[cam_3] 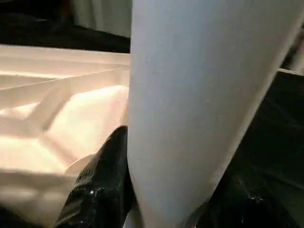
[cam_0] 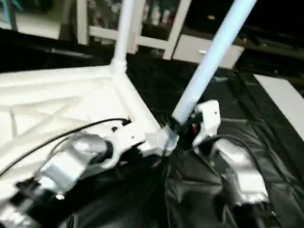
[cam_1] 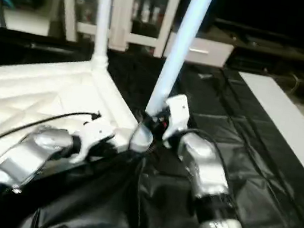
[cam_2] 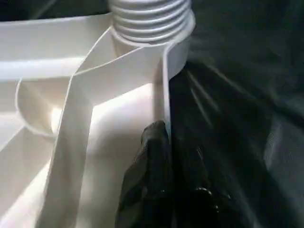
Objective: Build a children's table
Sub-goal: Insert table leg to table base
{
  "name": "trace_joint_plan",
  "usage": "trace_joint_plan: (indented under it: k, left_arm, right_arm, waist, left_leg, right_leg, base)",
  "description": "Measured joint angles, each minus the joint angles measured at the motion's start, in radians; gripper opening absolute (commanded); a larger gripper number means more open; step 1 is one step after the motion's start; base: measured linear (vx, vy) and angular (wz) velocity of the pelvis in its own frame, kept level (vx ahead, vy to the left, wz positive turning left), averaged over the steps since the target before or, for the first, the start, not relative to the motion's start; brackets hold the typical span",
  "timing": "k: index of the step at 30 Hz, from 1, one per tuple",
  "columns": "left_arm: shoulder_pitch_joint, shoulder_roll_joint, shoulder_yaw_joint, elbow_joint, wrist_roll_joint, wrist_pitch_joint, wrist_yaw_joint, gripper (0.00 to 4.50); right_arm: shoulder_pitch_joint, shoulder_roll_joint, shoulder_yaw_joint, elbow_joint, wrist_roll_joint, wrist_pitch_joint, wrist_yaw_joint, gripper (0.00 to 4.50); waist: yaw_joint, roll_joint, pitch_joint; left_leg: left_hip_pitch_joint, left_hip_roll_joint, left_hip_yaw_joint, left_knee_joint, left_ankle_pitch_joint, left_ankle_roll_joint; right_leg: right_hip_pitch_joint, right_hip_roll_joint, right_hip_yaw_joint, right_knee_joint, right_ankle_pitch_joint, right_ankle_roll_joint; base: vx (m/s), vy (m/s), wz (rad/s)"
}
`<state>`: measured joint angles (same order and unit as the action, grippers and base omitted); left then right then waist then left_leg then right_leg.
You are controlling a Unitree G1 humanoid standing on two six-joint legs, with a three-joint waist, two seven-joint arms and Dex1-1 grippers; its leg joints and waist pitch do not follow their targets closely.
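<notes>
One leg point(cam_0: 212, 60) between right claw point(cam_0: 183, 126) fingers, near-corner socket.

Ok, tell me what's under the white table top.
A black plastic sheet lies under the table top, showing past its edge. What is beneath the top's middle is covered by the top itself.

The supporting surface is covered by a creased black sheet point(cam_0: 243, 122). The white table top point(cam_0: 37, 107) lies directly on the sheet, ribbed underside up. A flat white board point(cam_0: 299, 114) lies along the sheet's right side.
</notes>
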<state>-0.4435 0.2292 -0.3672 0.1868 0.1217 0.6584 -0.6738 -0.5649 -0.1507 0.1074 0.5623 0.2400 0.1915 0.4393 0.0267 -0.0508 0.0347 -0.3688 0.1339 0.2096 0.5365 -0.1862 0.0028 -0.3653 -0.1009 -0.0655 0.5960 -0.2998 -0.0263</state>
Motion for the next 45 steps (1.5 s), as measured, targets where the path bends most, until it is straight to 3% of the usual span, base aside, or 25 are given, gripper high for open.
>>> trace_joint_plan:
  k: [1, 2, 3, 4, 5, 6, 7, 9, 11, 13, 16, 36, 38, 42, 45]
  left_arm:
    - [-0.02, -0.041, 0.002, 0.028, 0.012, 0.016, 0.042, 0.0]
    - [-0.035, -0.066, 0.005, 0.043, 0.018, 0.025, 0.072, 0.0]
    - [-0.043, -0.099, 0.019, 0.055, 0.021, 0.035, 0.106, 0.0]
    - [-0.043, -0.112, 0.021, 0.055, 0.021, 0.04, 0.12, 0.0]
    - [-0.053, -0.131, 0.025, 0.064, 0.016, 0.047, 0.134, 0.0]
    - [-0.069, -0.175, 0.039, 0.088, 0.019, 0.062, 0.178, 0.0]
    - [-0.079, -0.189, 0.041, 0.1, 0.021, 0.068, 0.199, 0.0]
    - [-0.085, -0.216, 0.05, 0.125, 0.022, 0.071, 0.243, 0.0]
    - [-0.086, -0.224, 0.058, 0.131, 0.022, 0.06, 0.267, 0.0]
    - [-0.087, -0.224, 0.064, 0.134, 0.026, 0.053, 0.273, 0.0]
    - [-0.088, -0.223, 0.067, 0.137, 0.029, 0.049, 0.274, 0.0]
    - [-0.107, -0.206, 0.064, 0.164, 0.026, 0.026, 0.261, 0.0]
    - [-0.106, -0.205, 0.063, 0.163, 0.026, 0.024, 0.26, 0.0]
    - [-0.1, -0.198, 0.051, 0.146, 0.016, 0.022, 0.234, 0.0]
    - [-0.1, -0.197, 0.042, 0.131, 0.011, 0.022, 0.218, 0.0]
  right_arm:
    - [-0.022, 0.008, -0.011, 0.028, -0.009, -0.001, -0.04, 1.81]
    - [-0.039, 0.012, -0.022, 0.044, -0.013, -0.001, -0.067, 1.81]
    - [-0.061, 0.019, -0.025, 0.067, -0.016, -0.006, -0.102, 1.81]
    - [-0.076, 0.025, -0.024, 0.079, -0.02, -0.006, -0.124, 1.81]
    - [-0.08, 0.032, -0.032, 0.086, -0.02, -0.017, -0.149, 1.81]
    - [-0.099, 0.042, -0.045, 0.119, -0.021, -0.034, -0.194, 1.81]
    - [-0.114, 0.046, -0.047, 0.137, -0.025, -0.035, -0.213, 1.81]
    - [-0.134, 0.068, -0.057, 0.178, -0.038, -0.048, -0.261, 1.81]
    - [-0.15, 0.081, -0.059, 0.198, -0.042, -0.067, -0.29, 1.81]
    - [-0.167, 0.09, -0.061, 0.225, -0.044, -0.083, -0.301, 1.81]
    - [-0.18, 0.095, -0.061, 0.248, -0.048, -0.096, -0.303, 1.81]
    - [-0.212, 0.111, -0.071, 0.326, -0.055, -0.163, -0.312, 1.81]
    - [-0.212, 0.108, -0.072, 0.328, -0.055, -0.166, -0.298, 2.37]
    - [-0.206, 0.092, -0.07, 0.369, -0.071, -0.167, -0.27, 2.6]
    - [-0.183, 0.084, -0.07, 0.383, -0.081, -0.162, -0.251, 2.87]
  waist:
    - [0.008, -0.019, -0.001]
    - [0.01, -0.038, -0.002]
    - [0.018, -0.033, 0.005]
    - [0.032, -0.018, 0.007]
    - [0.031, 0.008, 0.004]
    - [0.018, -0.005, 0.01]
    - [0.012, -0.009, 0.012]
    - [0.001, -0.004, 0.017]
    - [-0.006, 0.007, 0.023]
    - [-0.015, 0.008, 0.023]
    - [-0.019, 0.007, 0.023]
    - [-0.02, 0.004, 0.024]
    - [-0.02, 0.004, 0.024]
    - [-0.012, 0.004, 0.026]
    - [0.002, 0.005, 0.027]
  left_leg:
    - [0.006, 0.0, 0.026, -0.014, 0.0, -0.001]
    - [0.012, 0.0, 0.039, -0.016, 0.0, -0.002]
    - [0.01, 0.002, -0.003, 0.05, -0.043, -0.029]
    - [0.013, 0.001, -0.065, 0.087, -0.046, -0.026]
    - [0.019, 0.008, -0.093, 0.092, -0.04, -0.053]
    - [0.021, 0.011, -0.084, 0.083, -0.038, -0.052]
    - [0.018, 0.015, -0.079, 0.082, -0.037, -0.053]
    - [0.022, 0.022, -0.069, 0.081, -0.038, -0.052]
    - [0.021, 0.023, -0.07, 0.072, -0.038, -0.052]
    - [0.02, 0.023, -0.068, 0.053, -0.038, -0.052]
    - [0.02, 0.022, -0.063, 0.044, -0.038, -0.052]
    - [0.017, 0.022, -0.055, 0.041, -0.038, -0.052]
    - [0.017, 0.022, -0.055, 0.041, -0.038, -0.052]
    - [0.015, 0.022, -0.053, 0.039, -0.038, -0.052]
    - [0.011, 0.023, -0.04, 0.037, -0.037, -0.052]
  right_leg:
    - [-0.004, -0.007, 0.006, 0.017, -0.019, -0.003]
    - [-0.02, -0.011, 0.023, 0.016, -0.019, 0.004]
    - [-0.025, -0.013, 0.028, 0.014, -0.004, 0.032]
    - [-0.021, -0.012, 0.012, 0.017, 0.008, 0.045]
    - [-0.02, -0.019, -0.014, 0.016, 0.02, 0.045]
    - [-0.022, -0.012, -0.005, 0.011, 0.028, 0.036]
    - [-0.023, -0.006, 0.002, 0.007, 0.036, 0.023]
    - [-0.021, -0.001, 0.003, -0.008, 0.052, 0.008]
    - [-0.016, -0.003, -0.006, -0.028, 0.051, 0.009]
    - [-0.009, -0.005, -0.011, -0.049, 0.05, 0.01]
    - [-0.009, -0.008, -0.012, -0.055, 0.05, 0.01]
    - [-0.017, -0.008, -0.005, -0.055, 0.05, 0.01]
    - [-0.017, -0.008, -0.005, -0.055, 0.05, 0.01]
    - [-0.018, -0.008, -0.004, -0.055, 0.05, 0.01]
    - [-0.023, -0.012, 0.003, -0.053, 0.067, 0.007]
  base:
    - [-0.092, -0.065, 0.2]
    - [-0.025, -0.102, 0.19]
    - [-0.025, -0.102, 0.19]
    - [0.062, -0.014, -0.39]
    - [0.02, 0.069, -0.34]
    - [0.02, 0.069, -0.34]
    - [-0.079, 0.014, 0.28]
    - [-0.086, -0.015, 0.15]
    - [-0.036, 0.013, -0.01]
    - [0.0, 0.0, 0.0]
    - [0.0, 0.0, 0.0]
    - [0.0, 0.0, 0.0]
    - [0.0, 0.0, 0.0]
    - [0.0, 0.0, 0.0]
    - [0.0, 0.0, 0.0]
